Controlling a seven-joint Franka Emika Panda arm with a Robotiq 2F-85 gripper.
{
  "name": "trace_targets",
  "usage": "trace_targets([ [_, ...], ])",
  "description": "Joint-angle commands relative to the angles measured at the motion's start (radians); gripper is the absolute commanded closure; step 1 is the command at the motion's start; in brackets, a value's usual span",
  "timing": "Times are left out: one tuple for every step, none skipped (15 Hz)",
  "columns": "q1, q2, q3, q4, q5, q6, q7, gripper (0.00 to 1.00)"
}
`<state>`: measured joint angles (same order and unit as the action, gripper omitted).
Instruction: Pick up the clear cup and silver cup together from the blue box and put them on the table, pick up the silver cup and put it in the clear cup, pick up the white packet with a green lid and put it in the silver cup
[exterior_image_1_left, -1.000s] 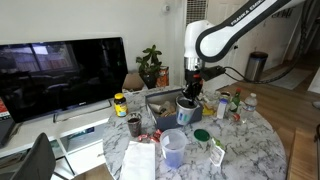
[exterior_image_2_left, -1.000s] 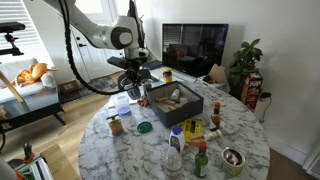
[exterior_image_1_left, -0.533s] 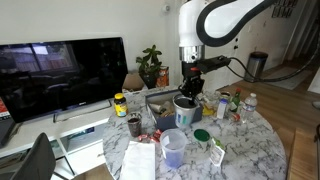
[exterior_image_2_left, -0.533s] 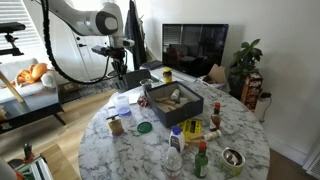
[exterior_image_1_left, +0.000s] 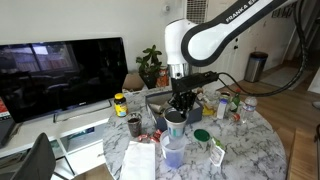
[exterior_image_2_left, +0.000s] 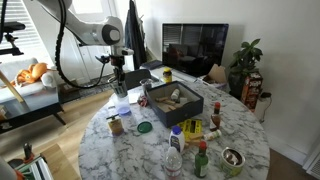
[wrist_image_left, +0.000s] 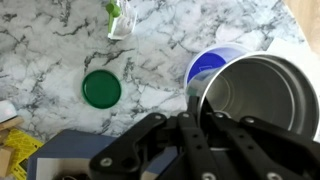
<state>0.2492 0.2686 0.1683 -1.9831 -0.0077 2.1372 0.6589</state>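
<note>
Marble table by a TV, in an exterior view: gripper clenched on the silver cup, just above the clear cup. In an exterior view, the blue box stands beside them. Wrist view: silver cup overlaps clear cup; green disc nearby.

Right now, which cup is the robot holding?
The shiny silver cup, pinched at its rim by the gripper. The bluish clear cup stands free on the table beneath it.

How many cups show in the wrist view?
2. The silver cup is at right in the gripper; the clear cup shows at its left edge, partly hidden. Others may be out of frame.
</note>
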Motion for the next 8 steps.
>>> trace_targets([
  [0.019,0.089,-0.020,0.076,0.006,0.006,0.042,0.99],
  [0.020,0.103,-0.022,0.089,0.006,0.004,0.037,0.99],
  [0.024,0.115,-0.027,0.101,0.001,-0.003,0.047,0.70],
  [0.025,0.123,-0.030,0.105,0.000,-0.002,0.048,0.69],
  [0.023,0.125,-0.031,0.110,0.008,-0.009,0.044,0.64],
  [0.021,0.124,-0.033,0.110,0.012,-0.012,0.041,0.56],
  [0.016,0.116,-0.031,0.106,0.024,-0.019,0.028,0.49],
  [0.011,0.105,-0.030,0.095,0.027,-0.028,0.007,0.41],
])
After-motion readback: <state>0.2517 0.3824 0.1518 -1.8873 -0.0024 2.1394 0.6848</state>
